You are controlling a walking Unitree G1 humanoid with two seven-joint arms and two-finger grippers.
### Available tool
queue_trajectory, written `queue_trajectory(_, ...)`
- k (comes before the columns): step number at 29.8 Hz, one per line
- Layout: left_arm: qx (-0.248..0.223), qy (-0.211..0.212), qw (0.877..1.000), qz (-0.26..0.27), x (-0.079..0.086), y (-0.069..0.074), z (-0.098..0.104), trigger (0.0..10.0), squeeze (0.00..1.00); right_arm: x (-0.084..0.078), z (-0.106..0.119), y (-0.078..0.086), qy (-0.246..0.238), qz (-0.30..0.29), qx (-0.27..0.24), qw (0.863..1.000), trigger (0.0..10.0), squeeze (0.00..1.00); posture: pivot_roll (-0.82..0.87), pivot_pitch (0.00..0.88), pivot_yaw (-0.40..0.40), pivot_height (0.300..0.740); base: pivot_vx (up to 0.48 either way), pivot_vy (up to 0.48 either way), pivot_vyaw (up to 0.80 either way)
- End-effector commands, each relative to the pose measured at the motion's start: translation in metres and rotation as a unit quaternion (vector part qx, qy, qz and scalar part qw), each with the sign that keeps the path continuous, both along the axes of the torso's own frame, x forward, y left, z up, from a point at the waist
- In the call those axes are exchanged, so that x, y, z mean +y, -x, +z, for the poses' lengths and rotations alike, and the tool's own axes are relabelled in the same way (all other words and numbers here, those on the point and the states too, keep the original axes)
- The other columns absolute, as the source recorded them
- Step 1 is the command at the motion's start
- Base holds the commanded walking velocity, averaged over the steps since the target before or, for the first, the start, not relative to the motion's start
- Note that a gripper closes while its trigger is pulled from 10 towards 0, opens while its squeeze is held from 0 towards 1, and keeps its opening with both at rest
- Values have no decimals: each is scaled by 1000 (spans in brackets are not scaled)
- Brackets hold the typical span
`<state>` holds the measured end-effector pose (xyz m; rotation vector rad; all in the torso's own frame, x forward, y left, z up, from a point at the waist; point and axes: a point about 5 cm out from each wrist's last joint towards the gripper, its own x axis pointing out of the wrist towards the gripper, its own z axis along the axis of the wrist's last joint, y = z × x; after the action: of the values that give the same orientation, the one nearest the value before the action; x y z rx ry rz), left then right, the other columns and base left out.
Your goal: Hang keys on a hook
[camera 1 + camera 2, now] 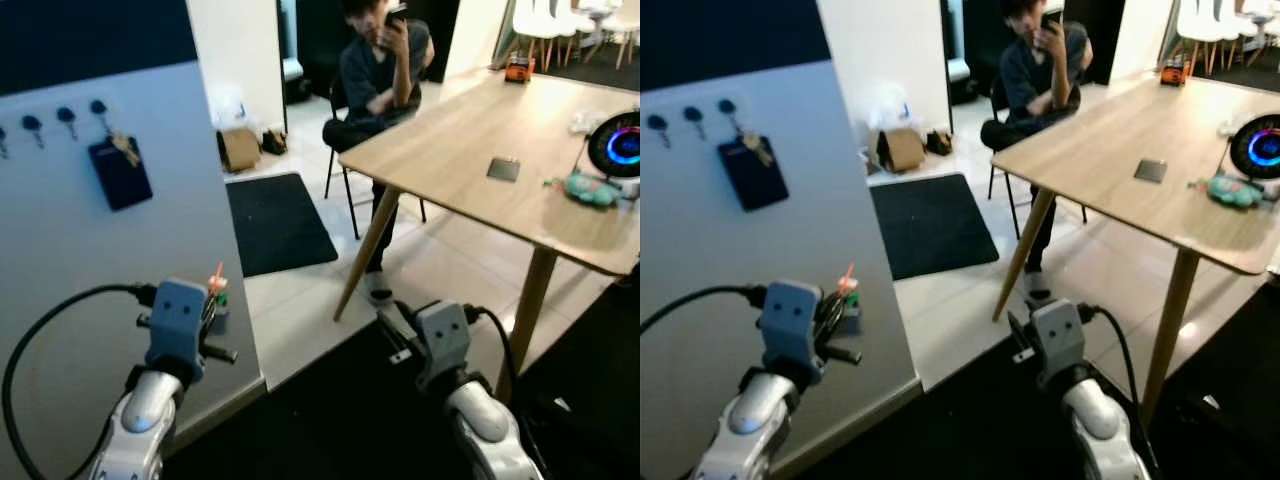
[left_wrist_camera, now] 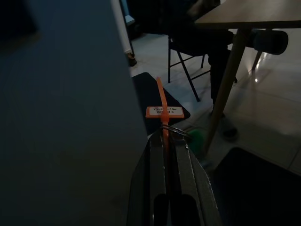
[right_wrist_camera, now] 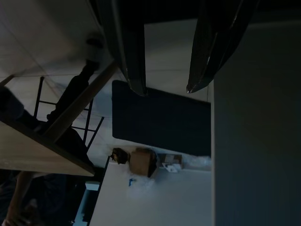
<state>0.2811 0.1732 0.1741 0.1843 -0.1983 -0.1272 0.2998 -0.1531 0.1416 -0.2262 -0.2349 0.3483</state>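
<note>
1. The left gripper has smooth black fingers with a dull sheen, pinching a thin metal key ring and an orange plastic tag.
2. Beside it, the wall panel looks matt and pale.
3. Beyond, the table is smooth light wood.
4. The floor tiles are glossy.

Left hand raised, fingers pinched together, right hand held low, fingers parted
</note>
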Motion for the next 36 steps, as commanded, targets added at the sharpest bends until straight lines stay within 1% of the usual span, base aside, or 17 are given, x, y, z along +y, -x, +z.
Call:
queue_trajectory(1,9,-7,1000,9,5,3,-4,10000,0,4,-4,2,-2,7,7,1000,10000,0,60,132,2,740,-289,0,700)
queue_trajectory(7,10,-7,1000,9,5,3,-4,10000,0,4,-4,2,-3,7,7,1000,10000,0,60,133,3,740,-284,0,700)
queue_trajectory(11,10,-7,1000,10,5,2,-4,10000,0,5,-4,2,-4,7,6,1000,10000,0,60,131,4,740,0,0,603)
queue_trajectory(18,22,-9,1000,19,6,1,-7,10000,0,5,-3,2,-13,10,6,1000,10000,0,57,126,6,740,0,0,0)
queue_trajectory(24,18,-12,1000,16,5,-1,-6,10000,0,5,-3,1,-15,11,5,1000,10000,0,56,123,6,740,0,0,0)
queue_trajectory(30,13,-15,1000,14,5,-1,-5,10000,0,6,-2,1,-13,12,4,1000,10000,0,56,122,6,740,346,0,0)
queue_trajectory(36,14,-16,1000,17,5,-1,-5,10000,0,7,-2,1,-10,12,4,1000,10000,0,57,124,6,740,480,0,0)
